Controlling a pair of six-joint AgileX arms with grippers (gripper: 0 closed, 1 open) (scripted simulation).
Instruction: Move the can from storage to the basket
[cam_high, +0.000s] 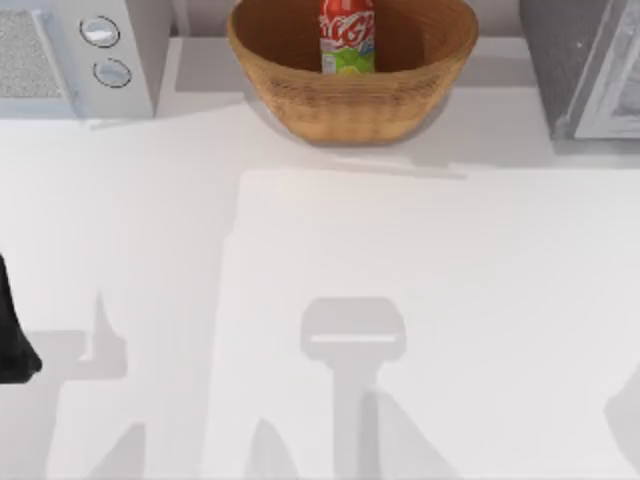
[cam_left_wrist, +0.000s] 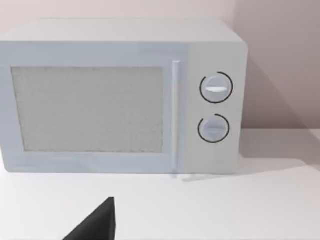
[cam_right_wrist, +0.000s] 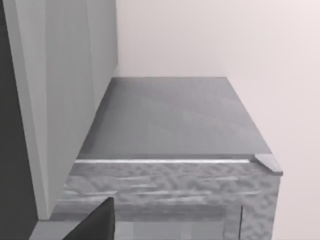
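1. In the basket, at the back centre of the tabletop: the can, upright, with its red body and lime-green band showing above the near rim.
2. Much narrower than the basket, and set against the inner wall on the far side, as the top view gives it.
3. Right of the basket, at the back right corner: storage, dark grey and speckled, with a white-framed door on its right part. Apart from the basket, with bare tabletop between.
4. Left of the basket, at the back left corner: a white microwave with two round knobs, one above the other.
5. At the tabletop's left edge, well apart from basket and can: the left arm, a dark shape.
6. In the left wrist view: the left claw as a dark wedge, low before the microwave's front. Apart or together: cannot tell.
7. In the right wrist view: the right claw as a like dark wedge, close before storage's speckled face and flat grey top. Apart or together: cannot tell.
8. On the near tabletop: soft grey shadows.
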